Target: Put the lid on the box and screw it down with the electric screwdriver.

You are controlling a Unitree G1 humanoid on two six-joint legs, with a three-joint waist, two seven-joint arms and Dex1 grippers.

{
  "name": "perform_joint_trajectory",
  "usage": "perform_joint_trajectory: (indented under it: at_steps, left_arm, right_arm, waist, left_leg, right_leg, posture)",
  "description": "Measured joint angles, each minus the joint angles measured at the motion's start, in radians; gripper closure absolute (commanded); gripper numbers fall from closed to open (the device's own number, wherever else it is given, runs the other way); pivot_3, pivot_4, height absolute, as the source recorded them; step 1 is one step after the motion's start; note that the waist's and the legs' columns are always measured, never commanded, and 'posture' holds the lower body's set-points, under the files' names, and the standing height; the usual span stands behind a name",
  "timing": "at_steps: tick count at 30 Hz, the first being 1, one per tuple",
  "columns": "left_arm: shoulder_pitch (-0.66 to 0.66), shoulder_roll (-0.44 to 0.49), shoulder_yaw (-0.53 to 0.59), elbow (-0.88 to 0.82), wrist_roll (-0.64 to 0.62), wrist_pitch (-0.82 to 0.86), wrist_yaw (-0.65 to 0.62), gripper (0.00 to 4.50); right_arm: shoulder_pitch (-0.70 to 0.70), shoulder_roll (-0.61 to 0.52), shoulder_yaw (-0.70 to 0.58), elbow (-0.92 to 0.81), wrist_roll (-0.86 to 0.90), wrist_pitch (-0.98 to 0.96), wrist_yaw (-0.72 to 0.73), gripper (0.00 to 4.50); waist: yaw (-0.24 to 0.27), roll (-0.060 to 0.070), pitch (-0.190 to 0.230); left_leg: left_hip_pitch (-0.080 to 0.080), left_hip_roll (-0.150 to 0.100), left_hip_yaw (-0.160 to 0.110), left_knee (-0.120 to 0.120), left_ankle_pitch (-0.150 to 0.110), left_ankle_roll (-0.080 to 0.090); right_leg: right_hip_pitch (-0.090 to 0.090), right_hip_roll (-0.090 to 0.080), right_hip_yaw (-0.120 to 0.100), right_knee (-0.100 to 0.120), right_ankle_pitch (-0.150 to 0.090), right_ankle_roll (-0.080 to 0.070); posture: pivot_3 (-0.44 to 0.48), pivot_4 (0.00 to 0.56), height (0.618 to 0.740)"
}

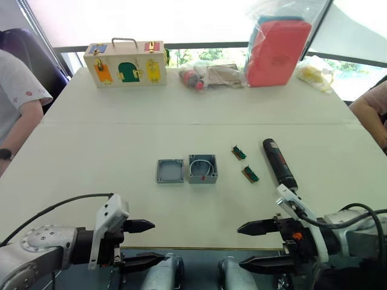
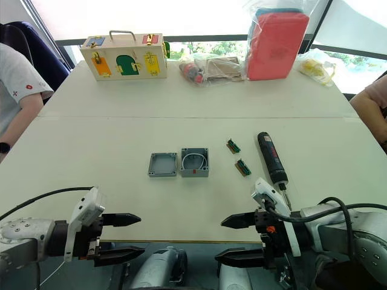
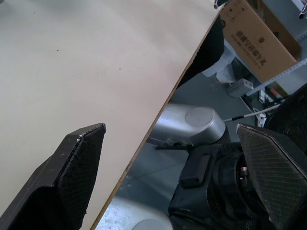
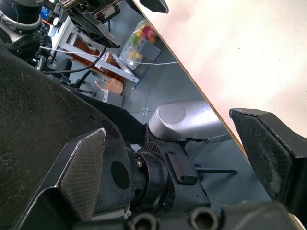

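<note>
Black fingers of the left gripper (image 1: 143, 243) stand spread wide, holding nothing, at the near edge of the table (image 1: 84, 157); one fingertip lies over the tabletop and the other below the edge. The right gripper (image 1: 250, 246) is posed the same way at that edge, fingers wide apart and empty, pointing toward the left gripper.

Taking the box (image 1: 202, 168) as the landmark: it sits open side up near the middle of the table, farther in than both grippers, with a pale wire loop curled inside. The lid (image 1: 170, 171) lies flat just beside the box on the robot's left, edges nearly touching; contact cannot be confirmed. Two small green-and-brown strips (image 1: 244, 164) lie to the right of the box, apart from it and from each other. The electric screwdriver (image 1: 279, 163) lies flat farther right than the strips, its body running from far to near, the near end close to the right arm's wrist.

Beyond the box, along the far side of the table, stand a wooden box (image 1: 126, 63) with a handle and coloured latches on the left, a clear bag of small items (image 1: 208, 75) straight behind, a red case inside a clear bag (image 1: 277, 51) to the right, and a bag with yellow contents (image 1: 313, 74) farther right. A person's arm (image 1: 18, 109) rests at the left table edge, and another person's arm (image 1: 370, 115) at the right edge.
</note>
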Motion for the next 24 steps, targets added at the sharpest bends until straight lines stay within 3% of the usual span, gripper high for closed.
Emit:
perform_joint_trajectory:
  at_steps: [19, 24]
  left_arm:
    - [-0.023, -0.003, -0.004, 0.012, 0.004, -0.007, 0.010, 0.00]
    - [-0.126, -0.004, -0.002, 0.069, 0.007, 0.009, 0.051, 0.00]
  right_arm:
    - [-0.065, 0.072, 0.056, 0.019, -0.080, -0.035, -0.055, 0.03]
    - [-0.175, 0.122, 0.057, 0.044, -0.029, -0.018, -0.140, 0.03]
  waist:
    - [0.000, 0.000, 0.000]
    - [0.001, 0.000, 0.000]
  left_leg:
    - [0.000, 0.000, 0.000, 0.000, 0.000, 0.000]
    - [0.000, 0.000, 0.000, 0.000, 0.000, 0.000]
  right_leg:
    - [0.000, 0.000, 0.000, 0.000, 0.000, 0.000]
    - [0.000, 0.000, 0.000, 0.001, 0.000, 0.000]
  posture:
    - [0.000, 0.150, 0.740]
    - [0.000, 0.150, 0.740]
